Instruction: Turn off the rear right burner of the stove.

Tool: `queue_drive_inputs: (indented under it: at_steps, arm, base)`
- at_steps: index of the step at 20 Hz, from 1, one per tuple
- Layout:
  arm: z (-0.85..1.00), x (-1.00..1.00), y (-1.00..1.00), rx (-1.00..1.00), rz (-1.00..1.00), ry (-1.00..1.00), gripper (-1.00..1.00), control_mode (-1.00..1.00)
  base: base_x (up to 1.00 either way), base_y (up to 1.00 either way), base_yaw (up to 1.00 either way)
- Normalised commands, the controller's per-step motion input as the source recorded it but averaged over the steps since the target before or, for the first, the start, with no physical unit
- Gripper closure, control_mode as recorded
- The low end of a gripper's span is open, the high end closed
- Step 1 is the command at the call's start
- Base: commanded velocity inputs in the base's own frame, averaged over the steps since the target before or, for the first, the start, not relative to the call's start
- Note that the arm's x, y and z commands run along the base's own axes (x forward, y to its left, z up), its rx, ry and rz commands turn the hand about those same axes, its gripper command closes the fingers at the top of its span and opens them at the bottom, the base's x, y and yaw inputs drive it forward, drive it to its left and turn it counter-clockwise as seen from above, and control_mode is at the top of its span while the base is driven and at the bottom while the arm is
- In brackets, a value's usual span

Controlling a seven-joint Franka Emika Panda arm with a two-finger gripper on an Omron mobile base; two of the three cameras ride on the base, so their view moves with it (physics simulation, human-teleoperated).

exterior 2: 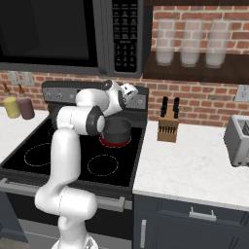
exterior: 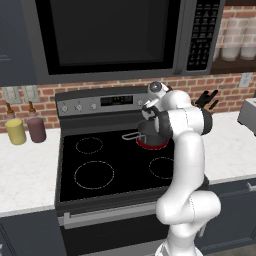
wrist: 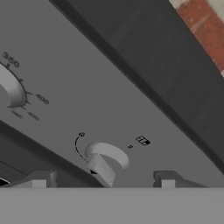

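claw [wrist: 103, 179] open — straddling knob [wrist: 105, 159], burner [exterior 2: 115, 141] red

My stove [exterior: 117, 187] sits between white counter [exterior: 25, 172] runs. Dark pot [exterior 2: 118, 129] on glowing rear right burner [exterior 2: 115, 142]. Left counter: yellow bottle [exterior: 15, 131], maroon bottle [exterior: 36, 128] side by side. Right counter: knife block [exterior 2: 168, 129], toaster [exterior 2: 238, 140].
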Motion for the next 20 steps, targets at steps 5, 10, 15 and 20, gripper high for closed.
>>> queue_drive_inputs:
  at_steps: [5,10,15,20]
  arm:
    - [-0.06,0.03,0.00,0.00,0.00,0.00,-1.00,-1.00]
    - [0.00,0.16,0.00,0.00,0.00,0.00,-1.00,-1.00]
    - [-0.01,0.16,0.00,0.00,0.00,0.00,-1.00,-1.00]
    - [0.00,0.01,0.00,0.00,0.00,0.00,-1.00,-1.00]
  base:
    - [0.00,0.00,0.00]
    - [0.00,0.00,0.00]
    - [0.00,0.00,0.00]
    - [0.00,0.00,0.00]
